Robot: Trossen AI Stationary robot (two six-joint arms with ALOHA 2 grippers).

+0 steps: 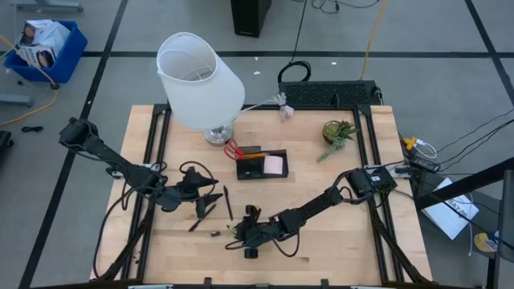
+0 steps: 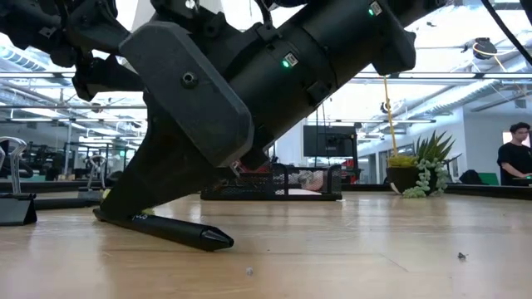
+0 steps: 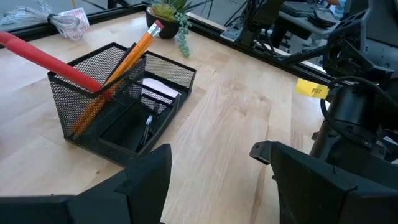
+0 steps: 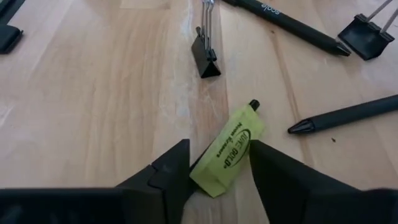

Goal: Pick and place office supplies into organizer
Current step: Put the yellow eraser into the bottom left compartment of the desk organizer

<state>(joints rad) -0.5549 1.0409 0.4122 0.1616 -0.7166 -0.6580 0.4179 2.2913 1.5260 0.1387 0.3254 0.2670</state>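
While the right end effector (image 4: 214, 165) straddles a yellow-green marker (image 4: 228, 152) with black lettering, unclosed, low in the high view, the organizer (image 3: 121, 99) at centre holds red-handled scissors (image 3: 50, 59), a pencil (image 3: 118, 71) and a pink pad (image 1: 275, 164). The left end effector (image 3: 211, 165) hangs wide.

Taking the organizer (image 1: 262, 164) as landmark: behind it the lamp (image 1: 200, 82) leans over its left rear corner, and red scissor handles (image 3: 46, 59) and an orange pencil (image 3: 124, 62) jut up from its left compartment, crowding entry there. Its right side and front lie open, bare wood reaching toward the potted plant (image 1: 337, 134). Farther in front, pens (image 4: 292, 25), binder clips (image 4: 204, 53) and a yellow highlighter (image 4: 229, 151) litter the table between the left gripper (image 1: 205, 201) and right gripper (image 1: 245, 235).
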